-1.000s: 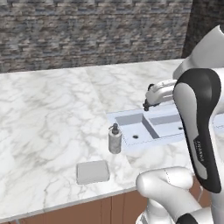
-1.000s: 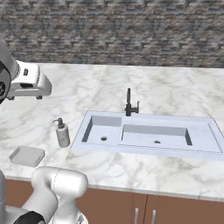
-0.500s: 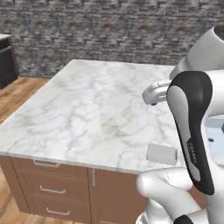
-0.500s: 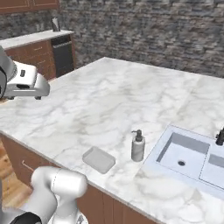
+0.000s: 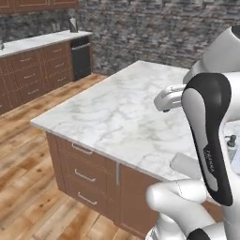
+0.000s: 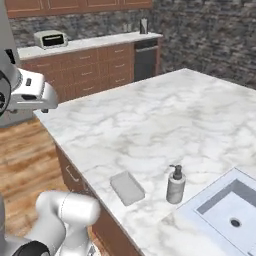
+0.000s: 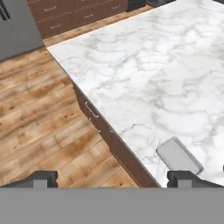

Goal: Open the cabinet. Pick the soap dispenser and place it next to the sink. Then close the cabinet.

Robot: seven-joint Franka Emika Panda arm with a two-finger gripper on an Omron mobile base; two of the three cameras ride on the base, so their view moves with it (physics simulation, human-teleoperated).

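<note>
One soap dispenser point(image 6: 175, 185) stands on the marble table point(image 6: 150, 130), just beside the one sink point(image 6: 225, 210). One flat grey tray point(image 6: 127, 188) lies near the dispenser, on its far side from the sink (one basin drain shows). One toaster point(image 6: 50, 38) sits on the far counter point(image 6: 85, 45).
</note>
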